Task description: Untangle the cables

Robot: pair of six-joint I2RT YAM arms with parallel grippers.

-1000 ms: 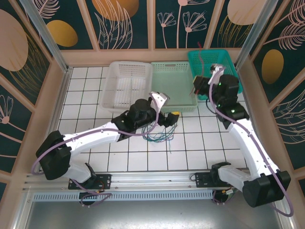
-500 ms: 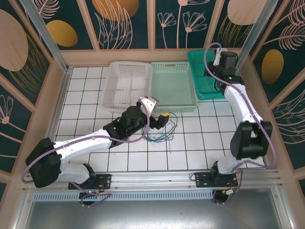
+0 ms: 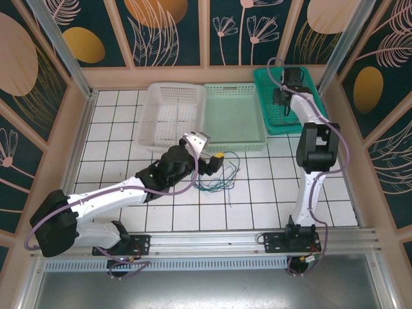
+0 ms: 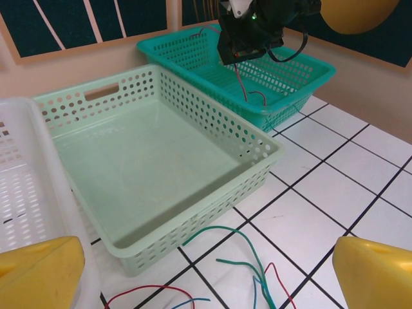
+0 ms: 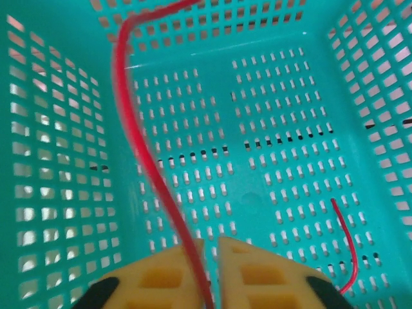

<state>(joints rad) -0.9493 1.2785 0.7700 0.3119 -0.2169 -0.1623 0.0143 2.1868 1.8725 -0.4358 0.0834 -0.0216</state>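
Note:
A tangle of thin green, blue, red and dark cables (image 3: 215, 180) lies on the white tiles in front of the pale green basket. My left gripper (image 3: 219, 159) hovers well above it, wide open and holding nothing; green strands (image 4: 251, 244) and a red one (image 4: 148, 290) lie between its yellow fingers (image 4: 38, 270). My right gripper (image 3: 282, 98) hangs over the teal basket (image 3: 267, 84). Its jaws (image 5: 211, 257) stand a narrow gap apart. One red cable (image 5: 138, 148) runs through that gap along the left finger, blurred.
Three baskets stand in a row at the back: white (image 3: 170, 112), pale green (image 3: 235, 116) and teal. The pale green basket's wall (image 4: 212, 199) is close ahead of the left gripper. Wooden walls enclose the tiled floor on three sides.
The right arm swung down over the teal basket, carrying the red cable, and its jaws parted slightly. The left arm drew back a little to the left.

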